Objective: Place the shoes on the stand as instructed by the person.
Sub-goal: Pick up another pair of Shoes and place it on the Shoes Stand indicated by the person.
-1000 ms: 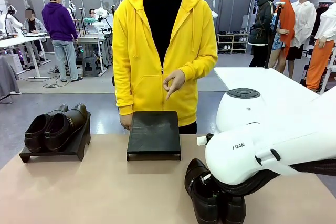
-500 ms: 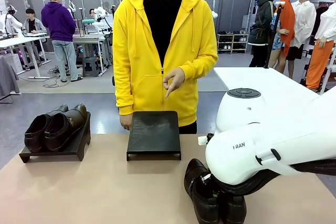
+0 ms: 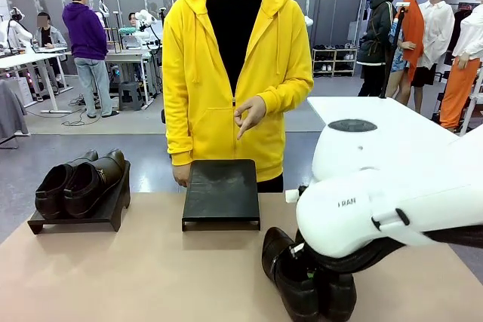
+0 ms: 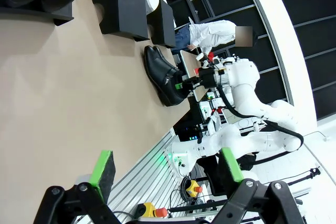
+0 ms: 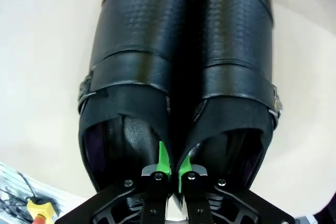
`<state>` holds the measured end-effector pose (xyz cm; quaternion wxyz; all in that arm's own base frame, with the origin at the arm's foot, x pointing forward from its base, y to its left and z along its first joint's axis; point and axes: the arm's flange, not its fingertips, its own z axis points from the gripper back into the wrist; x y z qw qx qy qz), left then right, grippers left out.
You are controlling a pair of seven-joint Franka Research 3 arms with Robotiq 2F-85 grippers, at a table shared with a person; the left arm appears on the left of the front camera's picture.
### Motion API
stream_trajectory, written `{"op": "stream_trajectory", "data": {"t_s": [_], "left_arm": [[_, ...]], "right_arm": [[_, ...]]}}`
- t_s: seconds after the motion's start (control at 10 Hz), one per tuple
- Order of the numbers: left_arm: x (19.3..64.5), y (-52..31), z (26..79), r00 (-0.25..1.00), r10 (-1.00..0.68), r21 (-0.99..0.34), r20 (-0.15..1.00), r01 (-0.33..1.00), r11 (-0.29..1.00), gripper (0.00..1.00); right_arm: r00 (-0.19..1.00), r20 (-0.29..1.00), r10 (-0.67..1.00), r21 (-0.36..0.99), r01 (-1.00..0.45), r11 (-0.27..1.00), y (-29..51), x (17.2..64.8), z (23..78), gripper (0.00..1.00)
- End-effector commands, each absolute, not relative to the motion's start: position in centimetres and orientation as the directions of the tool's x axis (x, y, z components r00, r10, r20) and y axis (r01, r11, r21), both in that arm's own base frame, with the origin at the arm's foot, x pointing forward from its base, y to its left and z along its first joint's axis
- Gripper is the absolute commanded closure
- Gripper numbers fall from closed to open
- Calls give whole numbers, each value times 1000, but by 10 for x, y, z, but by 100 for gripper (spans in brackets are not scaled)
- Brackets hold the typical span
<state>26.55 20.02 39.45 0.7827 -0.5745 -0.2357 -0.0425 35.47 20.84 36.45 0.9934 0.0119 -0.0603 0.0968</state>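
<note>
Found right gripper (image 5: 170, 170) closed tight, green pads (image 5: 163, 157) pinching together the inner side walls of the strap shoes (image 5: 178, 66) at the heel openings. Noted both shoes side by side, toes pointing away from the wrist camera, buckles on the outer flanks. In front view, located this pair near the robot's edge of the table (image 3: 136, 277), right of centre, under the white right arm (image 3: 392, 205), toes angled toward the far left. Unable to confirm any gap between soles and tabletop.

Observed left gripper (image 4: 167, 166) spread wide, nothing in the gap, hanging above bare tabletop well apart from the held pair.

Noted empty black stand (image 3: 221, 192) at the far middle of the table, just beyond the strap shoes. Recorded person (image 3: 226, 73) in yellow hoodie standing behind it, one hand (image 3: 249, 117) with index finger aimed down toward that stand, other hand (image 3: 179, 177) at its far left corner. Logged other dark pair (image 3: 79, 182) resting on a second stand (image 3: 75, 220) at far left.
</note>
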Motion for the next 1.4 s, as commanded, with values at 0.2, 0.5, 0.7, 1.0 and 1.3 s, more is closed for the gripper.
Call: {"op": "stream_trajectory", "data": {"t_s": [0.2,0.5,0.7,1.0,1.3], "left_arm": [[264,199,395,879,205,-877,431,354,324,0],[264,199,395,879,205,-877,431,354,324,0],[264,199,395,879,205,-877,431,354,324,0],[264,199,395,879,205,-877,431,354,324,0],[264,199,395,879,205,-877,431,354,324,0]], "right_arm": [[968,194,158,22,-165,986,212,369,475,93],[962,246,120,51,-137,989,248,406,536,93],[951,303,60,99,-94,991,293,433,552,93],[924,383,-5,80,-28,996,353,472,548,93],[898,438,-29,86,-10,996,388,505,530,93]]}}
